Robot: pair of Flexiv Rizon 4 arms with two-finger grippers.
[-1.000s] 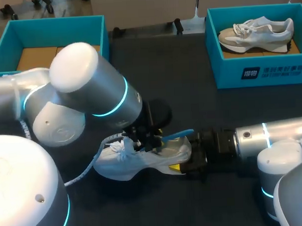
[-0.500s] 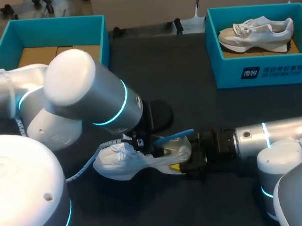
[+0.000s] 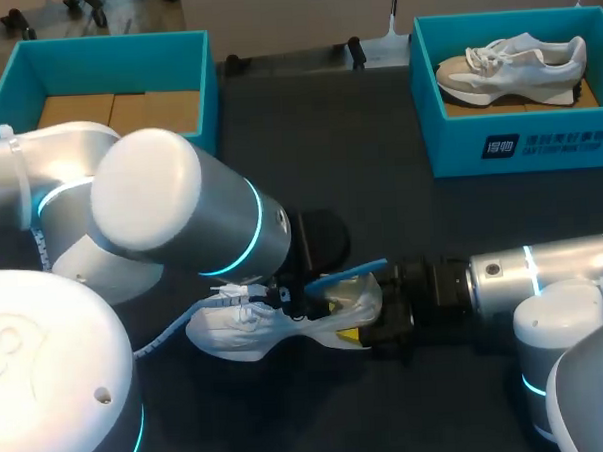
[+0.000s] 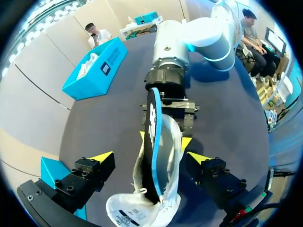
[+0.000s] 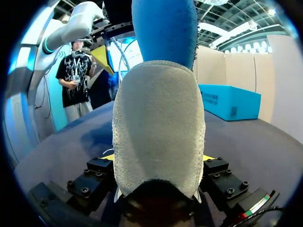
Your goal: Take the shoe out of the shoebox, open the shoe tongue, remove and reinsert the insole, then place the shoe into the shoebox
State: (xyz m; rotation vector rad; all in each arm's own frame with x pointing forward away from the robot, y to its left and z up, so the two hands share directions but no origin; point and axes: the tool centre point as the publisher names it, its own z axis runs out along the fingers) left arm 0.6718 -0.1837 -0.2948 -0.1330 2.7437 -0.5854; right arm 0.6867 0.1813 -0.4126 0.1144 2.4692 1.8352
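A white shoe (image 3: 254, 334) stands on its sole on the dark table, heel toward my right arm. A blue insole (image 3: 349, 273) sticks out of its opening. My right gripper (image 3: 364, 330) is shut on the shoe's heel (image 5: 158, 132), a yellow-tipped finger on each side, and the insole (image 5: 163, 28) rises above it. My left gripper (image 4: 150, 157) hangs over the shoe's mouth, wide open. Its fingers stand clear on both sides of the shoe (image 4: 142, 213) and of the insole (image 4: 154, 142), touching neither.
A teal shoebox (image 3: 518, 146) at the back right holds a second pale shoe (image 3: 510, 62). Another teal box (image 3: 104, 54) with a cardboard floor stands at the back left. My left arm's bulky elbow (image 3: 171, 222) hides the table to the shoe's left.
My left gripper has opened and let go of the insole, which stays standing in the shoe. The left arm's elbow has swung a little lower. The right arm has kept still.
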